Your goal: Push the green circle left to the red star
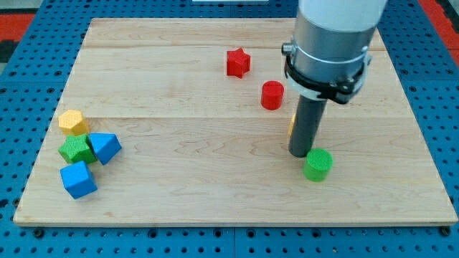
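You're looking at a robotics lab bench: a pale wooden board (215, 186) lies on a blue perforated mounting plate (29, 72), with small coloured test blocks scattered across it.

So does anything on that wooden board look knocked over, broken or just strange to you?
Nothing looks damaged or spilled. One small oddity: a sliver of a yellow-orange block peeks out behind the rod, mostly hidden, so its shape can't be told. My tip rests just left of the green circle, close to touching. The red star sits upright near the view's top.
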